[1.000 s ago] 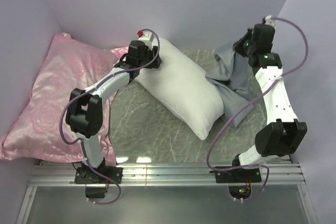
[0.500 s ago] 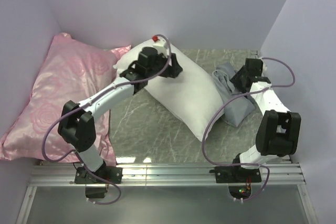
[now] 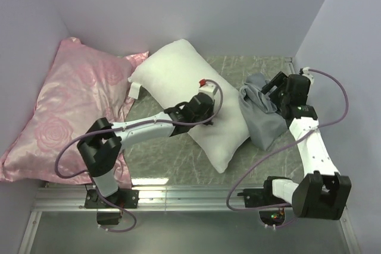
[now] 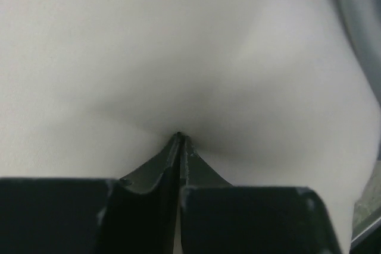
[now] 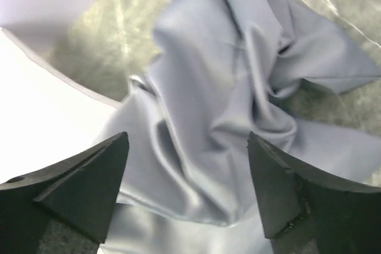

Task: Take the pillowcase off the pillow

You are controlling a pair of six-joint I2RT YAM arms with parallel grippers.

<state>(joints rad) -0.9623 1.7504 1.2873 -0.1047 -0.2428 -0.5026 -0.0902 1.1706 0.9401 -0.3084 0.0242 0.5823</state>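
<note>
1. Top external view: the pillow (image 3: 178, 78), plain white and bare, lies diagonally across the middle of the table (image 3: 158, 144), running from the far left towards the near edge. No cover is on it, so the stripping is judged complete.
2. The pillowcase (image 3: 262, 117), a shiny grey-blue satin, sits in a crumpled heap by the table's right edge. It rests against the pillow's right end and is wholly off it.
3. The left gripper (image 3: 202, 111) bears down on the pillow's middle. Left wrist view: its jaws are closed, tips together in a dimple of white fabric. Whether a pinch of cloth is caught between them cannot be told. The contact probably serves to anchor the pillow on the table.
4. The right gripper (image 5: 187, 141) hangs over the heap with its jaws spread wide and nothing between them. Open jaws above slack cloth suggest that no pull is being applied.
5. The pink rose-patterned pillow (image 3: 65, 111) fills the table's far-left corner, just beside the white pillow's far end. It is judged to play no part in the task.
</note>
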